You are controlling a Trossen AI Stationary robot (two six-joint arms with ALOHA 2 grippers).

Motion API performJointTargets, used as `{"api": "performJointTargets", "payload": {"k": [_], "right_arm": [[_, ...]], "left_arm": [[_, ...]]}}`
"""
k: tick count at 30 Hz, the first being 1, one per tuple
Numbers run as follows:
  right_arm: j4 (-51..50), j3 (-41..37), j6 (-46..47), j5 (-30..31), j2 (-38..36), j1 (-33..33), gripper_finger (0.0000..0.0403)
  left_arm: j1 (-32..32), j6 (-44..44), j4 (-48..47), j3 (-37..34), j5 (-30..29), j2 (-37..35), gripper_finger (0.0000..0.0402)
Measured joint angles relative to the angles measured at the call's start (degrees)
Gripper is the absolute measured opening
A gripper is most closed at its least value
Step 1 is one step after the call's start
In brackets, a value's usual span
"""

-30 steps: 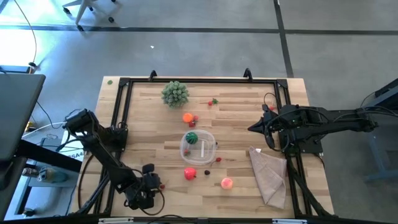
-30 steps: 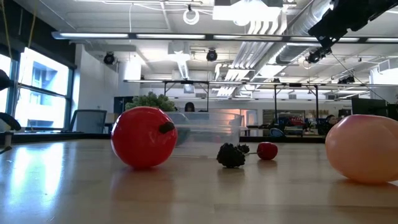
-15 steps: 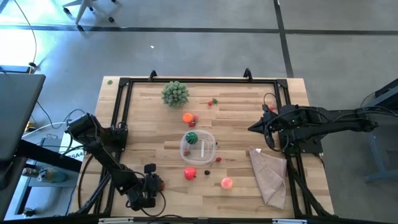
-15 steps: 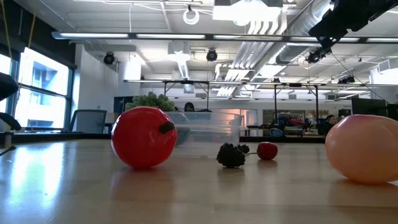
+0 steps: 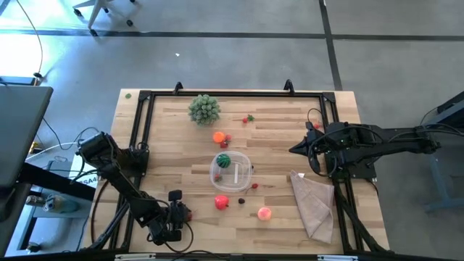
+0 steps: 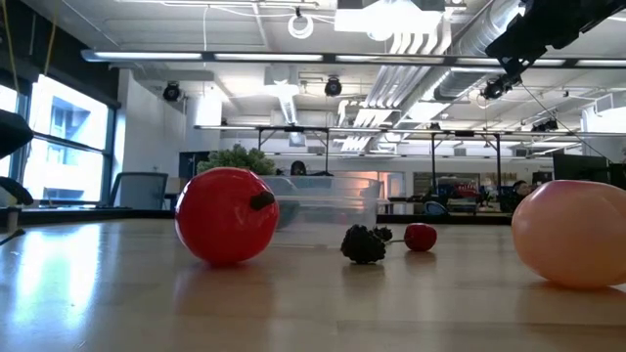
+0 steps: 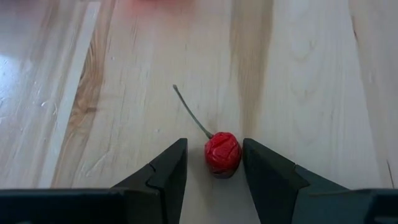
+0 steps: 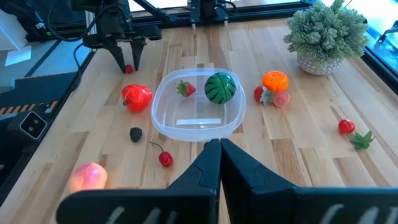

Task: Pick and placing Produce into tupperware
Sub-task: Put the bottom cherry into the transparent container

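since a second ago the left gripper (image 7: 214, 163) has edged closer around the small red wrinkled cherry with its thin stem (image 7: 222, 153), fingers straddling but not yet pinching. squeeze centred, clear of the stem. beyond it, the round clear plastic tupperware (image 5: 241, 164) holds a striped green melon (image 5: 224, 160). the right gripper (image 8: 217, 163) waits clenched.

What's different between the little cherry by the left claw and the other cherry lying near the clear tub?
The small red cherry with the thin stem sits between the left gripper's dark fingers; the other red cherry lies free beside the round clear plastic container, with no gripper near. Its stem is curved, the first one's nearly straight. Both are red, stemmed, outside the container.
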State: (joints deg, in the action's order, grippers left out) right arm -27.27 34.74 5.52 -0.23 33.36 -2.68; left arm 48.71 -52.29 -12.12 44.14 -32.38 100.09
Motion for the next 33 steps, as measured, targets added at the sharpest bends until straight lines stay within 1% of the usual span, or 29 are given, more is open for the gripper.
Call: {"api": "performJointTargets", "payload": {"k": [8,18,23,33], "right_arm": [[0.02,0.0,0.0,0.0,0.02,0.0,0.0],[0.02,0.0,0.0,0.0,0.02,0.0,0.0],[0.02,0.0,0.0,0.0,0.0,0.0,0.0],[0.02,0.0,-0.01,0.0,0.0,0.0,0.0]], "left_arm": [[0.0,-0.02,0.0,0.0,0.04,-0.02,0.0141],[0.0,-0.02,0.11,0.02,0.83,-0.02,0.008],[0.0,-0.02,0.09,0.02,0.83,-0.02,0.006],[0.0,0.92,-0.16,0.88,0.75,-0.02,0.0061]]}}
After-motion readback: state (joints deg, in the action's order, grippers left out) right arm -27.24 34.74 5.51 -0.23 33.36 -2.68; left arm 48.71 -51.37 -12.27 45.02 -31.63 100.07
